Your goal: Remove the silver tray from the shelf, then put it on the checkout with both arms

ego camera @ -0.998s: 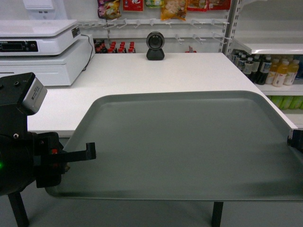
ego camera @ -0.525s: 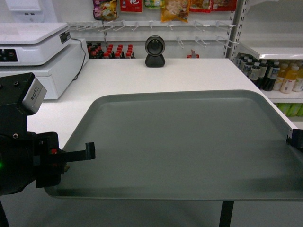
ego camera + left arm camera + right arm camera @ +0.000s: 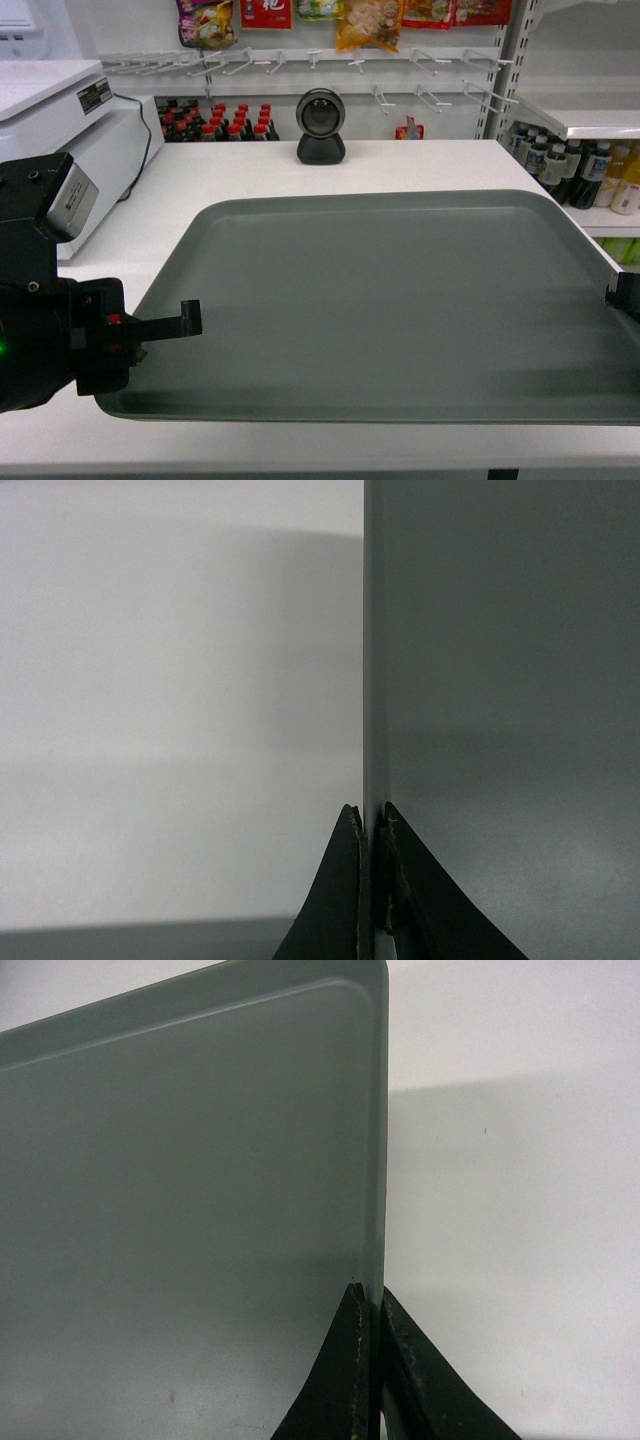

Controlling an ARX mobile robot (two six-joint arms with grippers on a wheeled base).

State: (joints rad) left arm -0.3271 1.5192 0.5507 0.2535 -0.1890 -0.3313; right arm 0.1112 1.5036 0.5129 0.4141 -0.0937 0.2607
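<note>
Pinching the tray [image 3: 385,300] by its side rims, left tool [image 3: 372,825] and right tool [image 3: 372,1300] now hold it further over the bench [image 3: 400,165] than before.

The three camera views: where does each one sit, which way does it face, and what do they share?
Head: rides on the robot, slanting down over the silver tray toward the checkout and scanner; the left gripper and arm show.
Left wrist: on the left arm, looking along the tray's left rim; the left gripper is shut on it.
Right wrist: on the right arm, looking along the right rim; the right gripper is shut on it.
Shared: all show the tray over the white countertop.
</note>
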